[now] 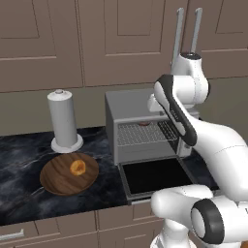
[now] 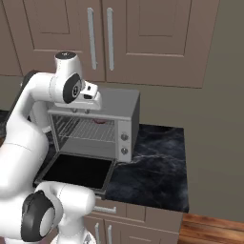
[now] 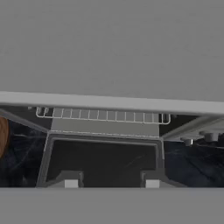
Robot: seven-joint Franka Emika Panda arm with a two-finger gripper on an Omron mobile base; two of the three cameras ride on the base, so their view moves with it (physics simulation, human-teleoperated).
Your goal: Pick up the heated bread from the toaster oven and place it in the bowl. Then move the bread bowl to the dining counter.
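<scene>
- Spanning the back of the scene, taupe wall cabinets (image 1: 58,43) with long pale handles hang above the work area; no writing on them
- Black marbled tabletop (image 1: 19,160) with pale veins; it carries every item below
- White robot arm (image 1: 218,145); it reaches up and over the oven, with its hand above the oven's roof
- Toaster oven (image 2: 125,106), boxy grey metal; its dark glass door (image 1: 155,177) lies dropped flat toward the robot, the wire rack (image 1: 140,134) is exposed, and two knobs sit on its side panel; no brand or dial marking is legible
- Bowl (image 1: 55,180), shallow dark wood, on the tabletop beside the oven and apart from it; an orange-yellow pastry (image 1: 77,167) lies in it
- White-grey upright cylinder (image 1: 63,121), just behind the bowl
- Claw (image 3: 111,184); the hand view shows its two tips spread apart with nothing between them, so it is released and empty; it looks down past the roof edge onto the rack and the open door
- Heated bread (image 1: 144,124), a small reddish-brown lump far back on the rack, inside the oven
- Step in hand, as judged: the approach to the bread, not yet grasped; the next move calls for lowering the hand in front of the opening, reaching deep between roof and rack, and clenching on the lump without snagging the wires
</scene>
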